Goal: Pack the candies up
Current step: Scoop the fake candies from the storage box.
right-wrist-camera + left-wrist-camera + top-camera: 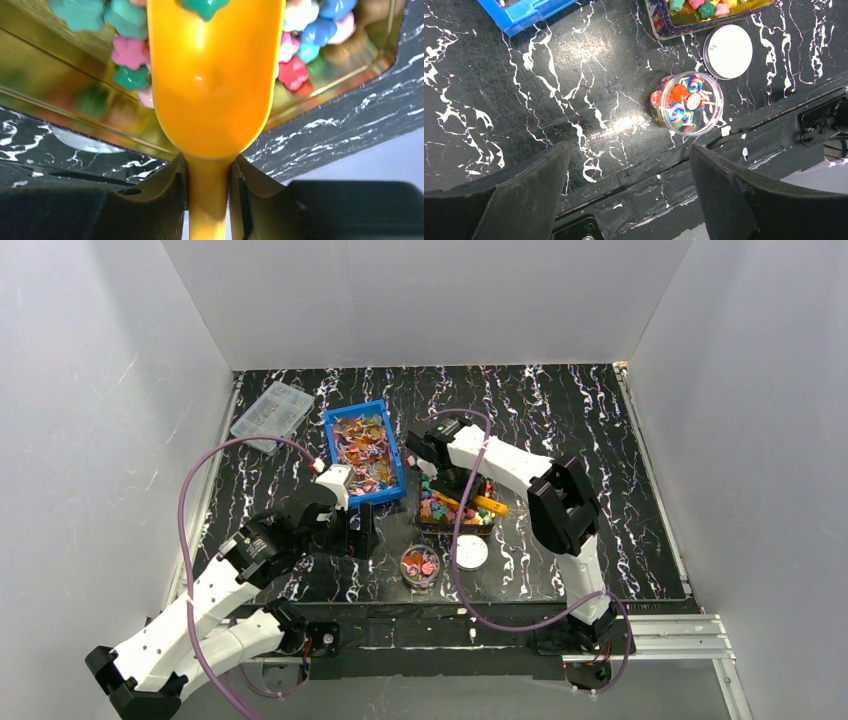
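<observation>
Rounded pink, teal and blue candies [129, 52] lie in a gold tray [437, 527], whose wall also shows in the right wrist view [75, 70]. Shiny wrapped candies [362, 445] fill a blue bin [398, 455]. A clear round jar [420, 565] holds several candies [684, 102]. My right gripper [209, 170] is shut on the handle of an orange scoop [215, 90], held over the tray with one teal candy at its far end. My left gripper [629, 147] is open and empty, above the table's near edge, left of the jar.
A white round lid [727, 51] lies right of the jar, in front of the tray. A clear compartment box [272, 415] sits at the back left. White walls close in three sides. A black rail [774, 115] runs along the near edge.
</observation>
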